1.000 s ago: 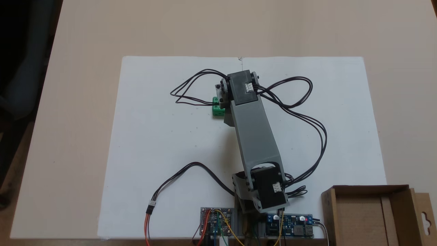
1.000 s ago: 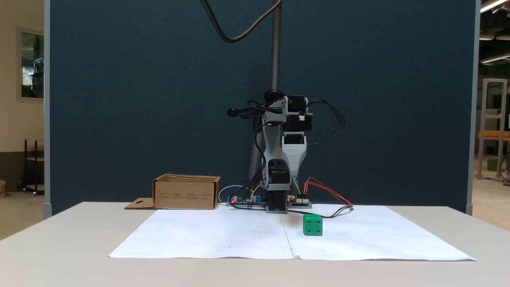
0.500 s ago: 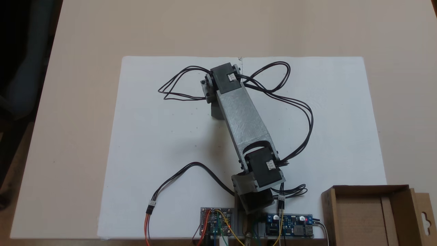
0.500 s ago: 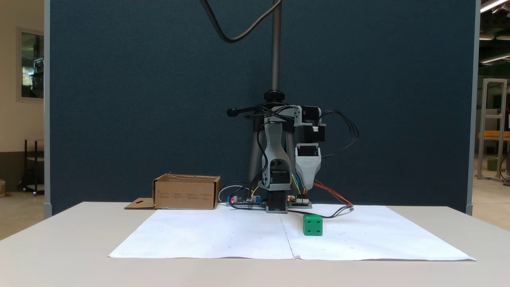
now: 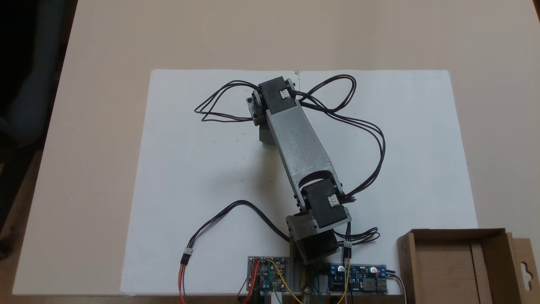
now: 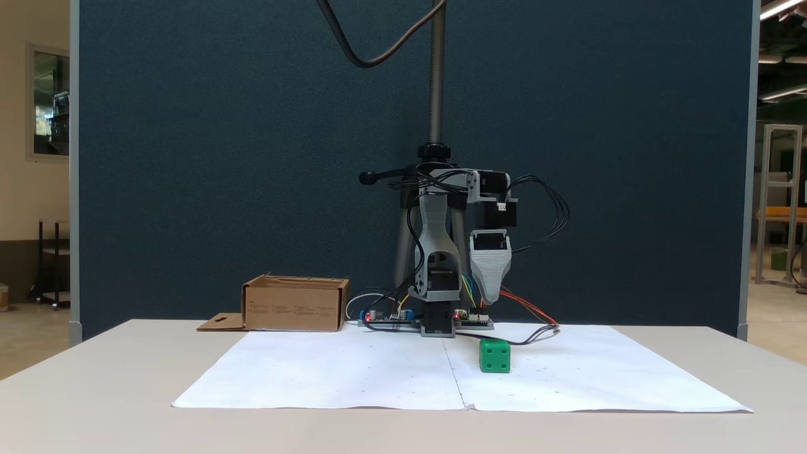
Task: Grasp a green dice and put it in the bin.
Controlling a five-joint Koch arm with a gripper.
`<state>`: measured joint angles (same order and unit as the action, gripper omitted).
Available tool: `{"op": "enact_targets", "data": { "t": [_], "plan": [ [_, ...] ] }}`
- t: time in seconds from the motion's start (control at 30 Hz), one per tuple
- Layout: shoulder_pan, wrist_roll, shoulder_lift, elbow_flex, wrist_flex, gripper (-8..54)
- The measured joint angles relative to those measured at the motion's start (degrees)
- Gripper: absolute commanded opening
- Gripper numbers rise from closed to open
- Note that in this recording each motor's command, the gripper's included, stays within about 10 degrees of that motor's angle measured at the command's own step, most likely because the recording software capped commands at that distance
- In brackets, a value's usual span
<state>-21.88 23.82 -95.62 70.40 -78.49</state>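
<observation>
The green dice [image 6: 495, 356] lies on the white paper, right of the arm's base in a fixed view. My gripper [image 6: 490, 300] hangs point-down above it and a little farther back, with a clear gap of air between its tip and the dice. Only one tapered grey tip shows, so I cannot tell how the jaws stand. In the other fixed view the grey forearm [image 5: 297, 143] reaches up-left over the paper and covers the dice. The bin, a brown cardboard box [image 5: 443, 270], stands at the lower right there; it also shows as a box [image 6: 295, 306] left of the base, flap lying flat.
A white paper sheet [image 5: 202, 169] covers the middle of the beige table [image 5: 105, 50]. Two circuit boards [image 5: 268, 272] with coloured wires sit beside the arm's base. Black cable loops [image 5: 219, 105] spread on both sides of the wrist. A tripod pole [image 6: 435, 75] rises behind the arm.
The arm has leaned farther out over the paper and now covers the dice from above. The gripper has moved right and come down toward the dice in the side-on fixed view.
</observation>
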Motion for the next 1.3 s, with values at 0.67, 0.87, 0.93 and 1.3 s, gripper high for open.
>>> {"op": "enact_targets", "data": {
  "t": [0.67,0.87,0.93,1.3],
  "plan": [
    [-0.79,0.00,5.98,0.00,3.34,41.7],
    [-0.26,0.00,7.12,2.29,9.23,41.7],
    [-0.26,0.00,7.12,5.10,11.69,41.7],
    [0.53,0.00,8.00,13.89,21.53,41.7]
  ]
}}
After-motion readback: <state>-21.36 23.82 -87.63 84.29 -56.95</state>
